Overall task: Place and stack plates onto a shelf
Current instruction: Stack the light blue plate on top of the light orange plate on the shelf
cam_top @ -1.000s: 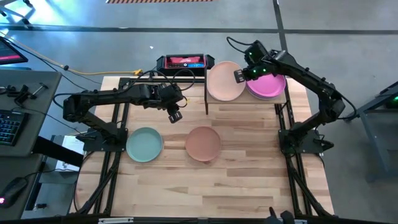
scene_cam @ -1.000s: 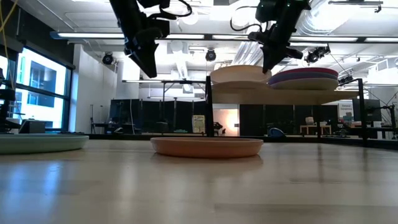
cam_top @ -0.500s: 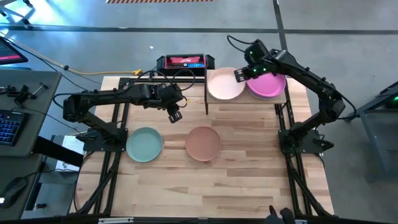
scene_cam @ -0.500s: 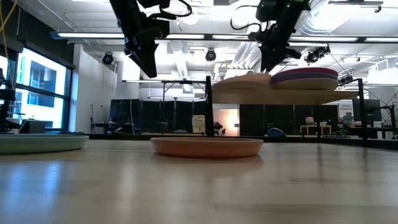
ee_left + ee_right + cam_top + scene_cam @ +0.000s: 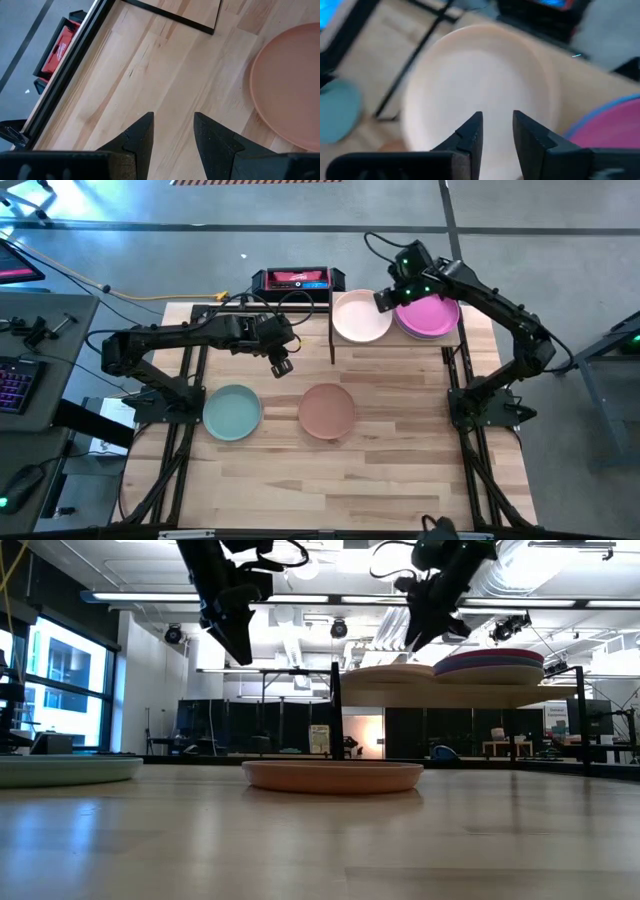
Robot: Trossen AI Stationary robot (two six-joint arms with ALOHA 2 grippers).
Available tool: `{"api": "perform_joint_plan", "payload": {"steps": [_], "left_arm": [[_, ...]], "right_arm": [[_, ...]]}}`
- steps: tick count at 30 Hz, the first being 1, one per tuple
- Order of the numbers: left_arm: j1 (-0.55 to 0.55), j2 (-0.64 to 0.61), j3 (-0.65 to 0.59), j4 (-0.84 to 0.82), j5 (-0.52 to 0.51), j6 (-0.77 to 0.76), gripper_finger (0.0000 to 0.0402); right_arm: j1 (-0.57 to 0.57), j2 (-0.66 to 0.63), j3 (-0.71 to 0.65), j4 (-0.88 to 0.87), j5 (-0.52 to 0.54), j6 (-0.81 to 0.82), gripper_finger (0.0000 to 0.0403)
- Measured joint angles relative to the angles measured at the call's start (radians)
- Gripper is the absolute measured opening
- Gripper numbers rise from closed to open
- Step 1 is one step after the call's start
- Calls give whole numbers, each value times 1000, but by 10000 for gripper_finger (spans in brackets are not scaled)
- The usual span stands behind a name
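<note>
Right gripper [image 5: 382, 301] over cream plate [image 5: 360, 318] on shelf [image 5: 470, 693], fingers parted, clear of the plate, left gripper [image 5: 283, 367] open above table.

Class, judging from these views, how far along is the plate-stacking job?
Done: a pink-topped stack and a cream plate sit on the shelf. In hand: nothing; the right claw hangs open above the cream plate, while the left claw waits open over the table. Left: the mint plate and terracotta plate.

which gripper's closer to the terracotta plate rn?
Left. The left gripper hangs just beyond the terracotta plate, toward the mint plate's side; the right gripper is over the shelf.
</note>
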Motion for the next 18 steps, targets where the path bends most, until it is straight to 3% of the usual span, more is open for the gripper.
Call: {"api": "perform_joint_plan", "payload": {"steps": [5,7,12,18], "left_arm": [[0,0,0,0,0,0,129],[0,0,0,-20,15,83,129],[-2,0,-1,-51,111,393,129],[-1,0,-1,-43,109,444,129]], "right_arm": [[54,0,0,-26,-132,-28,79],[90,0,0,-42,-151,-44,78],[196,0,0,-88,-159,-75,78],[315,0,0,-94,-129,-115,78]]}}
